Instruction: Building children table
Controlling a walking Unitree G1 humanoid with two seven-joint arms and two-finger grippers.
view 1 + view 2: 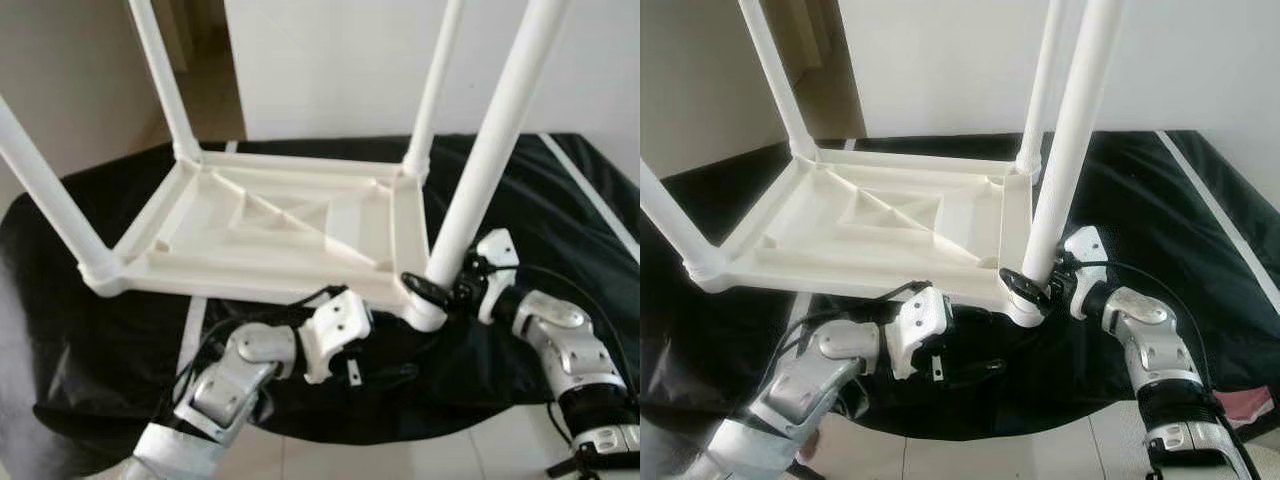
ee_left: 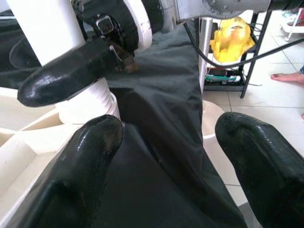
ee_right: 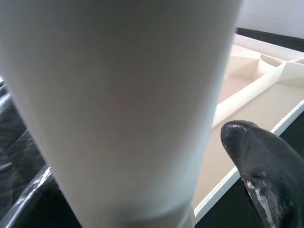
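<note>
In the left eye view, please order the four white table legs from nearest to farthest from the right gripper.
Measured from the right gripper:
1. Near-right leg, at the gripper itself, its fingers around the base.
2. Far-right leg, behind it at the far corner.
3. Near-left leg, at the opposite near corner.
4. Far-left leg, across the upturned tabletop.
</note>
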